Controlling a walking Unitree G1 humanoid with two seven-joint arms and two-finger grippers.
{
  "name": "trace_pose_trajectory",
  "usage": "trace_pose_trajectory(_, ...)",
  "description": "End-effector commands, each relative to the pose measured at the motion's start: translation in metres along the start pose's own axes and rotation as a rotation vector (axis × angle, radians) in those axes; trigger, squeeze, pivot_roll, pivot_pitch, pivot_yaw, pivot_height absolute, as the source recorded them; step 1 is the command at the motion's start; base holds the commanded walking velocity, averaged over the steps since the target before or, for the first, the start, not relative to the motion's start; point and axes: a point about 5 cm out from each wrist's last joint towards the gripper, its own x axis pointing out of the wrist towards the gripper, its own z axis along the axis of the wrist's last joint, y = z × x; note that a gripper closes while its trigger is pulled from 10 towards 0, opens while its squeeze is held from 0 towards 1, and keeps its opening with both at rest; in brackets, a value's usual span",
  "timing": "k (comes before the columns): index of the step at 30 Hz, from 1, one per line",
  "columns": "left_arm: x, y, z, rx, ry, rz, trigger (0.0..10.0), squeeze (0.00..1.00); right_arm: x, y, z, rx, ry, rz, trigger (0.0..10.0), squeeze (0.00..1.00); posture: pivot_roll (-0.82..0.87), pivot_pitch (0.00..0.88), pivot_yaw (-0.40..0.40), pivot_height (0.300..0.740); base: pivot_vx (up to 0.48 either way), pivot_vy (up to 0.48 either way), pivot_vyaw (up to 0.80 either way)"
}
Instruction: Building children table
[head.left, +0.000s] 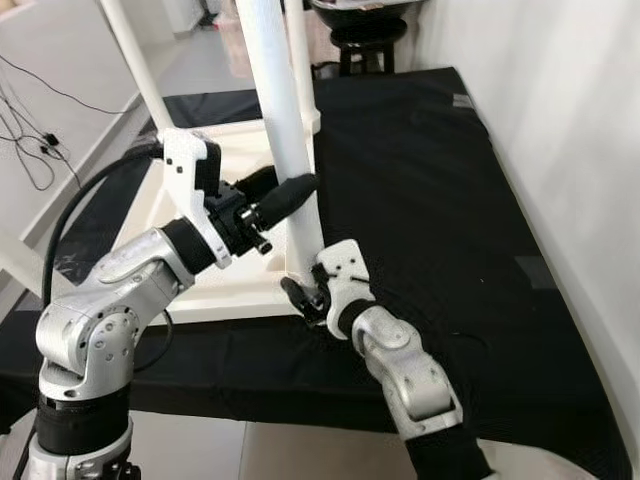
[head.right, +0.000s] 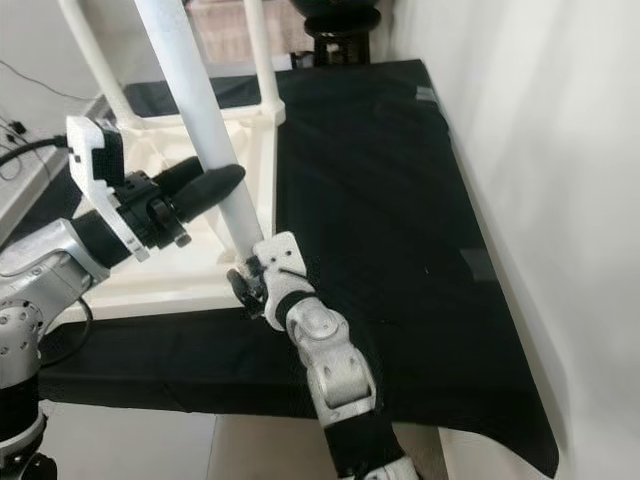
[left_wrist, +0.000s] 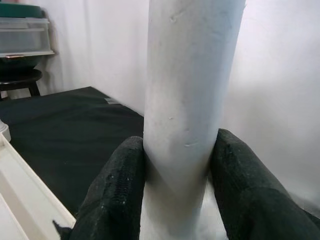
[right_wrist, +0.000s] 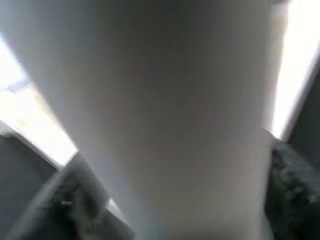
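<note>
Gripping the white table leg (head.left: 285, 120): left end effector (head.left: 290, 190) midway, right end effector (head.left: 303, 293) at its base.

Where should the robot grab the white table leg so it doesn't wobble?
Hold the table leg round its straight shaft, fingers pinching from opposite sides. The left gripper grips it that way mid-height; the right gripper steadies it near the upturned tabletop.

A white children's table (head.left: 235, 225) lies upside down at centre left of the frame, its round white leg (head.left: 285, 120) standing tilted at the near corner.
</note>
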Motion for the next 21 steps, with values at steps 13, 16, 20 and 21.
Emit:
trace_pose_trajectory(13,0.003,-0.001,-0.003,-0.010,0.024,-0.002,0.0,0.00,0.014,-0.031,0.037,-0.201,0.005,0.557,10.0,0.00,0.02,0.103,0.104,0.740,0.000,0.000,0.00)
trace_pose_trajectory(16,0.003,-0.003,-0.003,-0.008,0.027,-0.005,0.0,0.00,0.018,-0.028,0.034,-0.176,0.024,0.629,8.7,0.00,0.02,0.103,0.105,0.740,0.000,0.000,0.00)
trace_pose_trajectory(20,0.003,-0.003,-0.002,-0.006,0.029,-0.005,0.0,0.00,0.022,-0.025,0.030,-0.145,0.028,0.670,0.0,0.00,0.03,0.103,0.105,0.740,0.000,0.000,0.00)
trace_pose_trajectory(21,0.003,-0.002,-0.002,-0.005,0.030,-0.004,0.0,0.00,0.022,-0.025,0.029,-0.139,0.028,0.685,0.0,0.00,0.03,0.101,0.106,0.740,0.000,0.000,0.00)
